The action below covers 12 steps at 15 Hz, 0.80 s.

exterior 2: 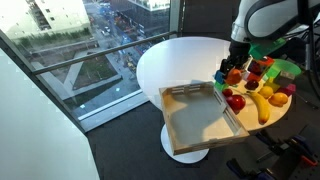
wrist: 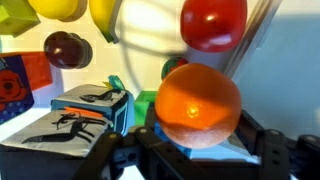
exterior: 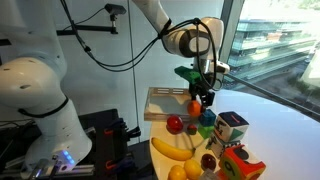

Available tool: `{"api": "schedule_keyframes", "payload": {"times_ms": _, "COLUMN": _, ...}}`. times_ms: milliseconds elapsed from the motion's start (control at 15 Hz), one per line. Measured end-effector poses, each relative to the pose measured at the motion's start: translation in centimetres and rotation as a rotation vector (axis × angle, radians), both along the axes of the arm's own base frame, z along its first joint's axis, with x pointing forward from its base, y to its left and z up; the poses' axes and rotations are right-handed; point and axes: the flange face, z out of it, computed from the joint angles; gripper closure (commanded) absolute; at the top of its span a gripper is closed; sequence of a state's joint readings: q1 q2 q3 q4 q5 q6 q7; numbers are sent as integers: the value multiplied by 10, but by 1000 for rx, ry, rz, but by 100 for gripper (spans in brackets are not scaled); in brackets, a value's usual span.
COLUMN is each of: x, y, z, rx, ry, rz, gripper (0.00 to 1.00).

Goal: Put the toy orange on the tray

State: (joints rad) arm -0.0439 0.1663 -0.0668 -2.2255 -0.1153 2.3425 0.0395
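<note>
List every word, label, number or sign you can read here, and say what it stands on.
No text is readable in any view.
On the white cube box, wrist view: a black drawn figure, no letters.
On the orange-and-blue box, wrist view: print blurred, unreadable.
On the cube boxes in an exterior view: too small to read.
On the toy orange and the tray: no markings seen.

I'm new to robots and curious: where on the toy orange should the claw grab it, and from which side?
Grip the toy orange across its widest middle, coming straight down from above. It is a smooth ball, so an off-centre pinch would likely slip, and the red apple and a printed box stand close around it.
</note>
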Motion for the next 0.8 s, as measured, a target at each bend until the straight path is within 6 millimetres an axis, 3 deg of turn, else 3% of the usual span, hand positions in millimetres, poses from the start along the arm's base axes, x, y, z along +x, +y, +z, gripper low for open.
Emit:
{"api": "schedule_keyframes", "payload": {"times_ms": 467, "x": 16, "y": 43, "z": -14, "rx": 1, "ry": 13, "rz": 31, "gripper": 47}}
{"api": "schedule_keyframes", "payload": {"times_ms": 800, "x": 21, "y": 58, "z": -33, "rx": 0, "ry": 40, "rz": 31, "gripper": 47}}
